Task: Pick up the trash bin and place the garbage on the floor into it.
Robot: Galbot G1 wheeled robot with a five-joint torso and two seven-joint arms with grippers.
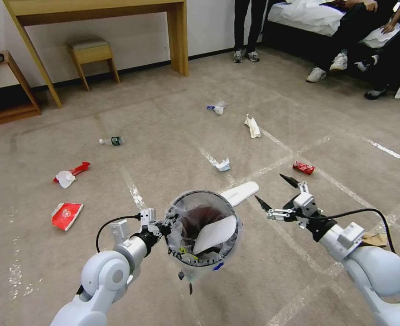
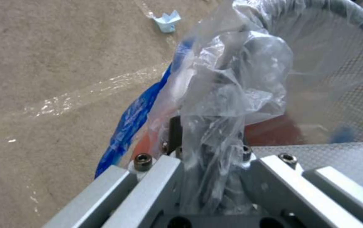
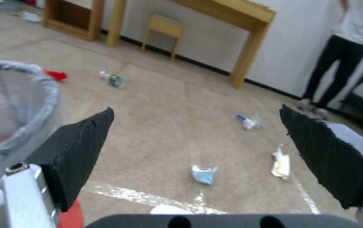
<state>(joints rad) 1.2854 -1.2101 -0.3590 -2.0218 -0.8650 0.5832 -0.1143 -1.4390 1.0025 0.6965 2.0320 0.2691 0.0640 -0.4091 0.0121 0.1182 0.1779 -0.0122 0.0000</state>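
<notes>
Head view showed the trash bin (image 1: 203, 228), light and crinkly-lined, held off the carpet (image 1: 172, 136) by its rim in the clamped left gripper (image 1: 164, 225), one slipper (image 1: 214, 234) inside, while the right gripper (image 1: 273, 193) hung wide open, empty.

We've got even, soft indoor light, faint shadows, head view bowed at edges, right wrist view blurry.
</notes>
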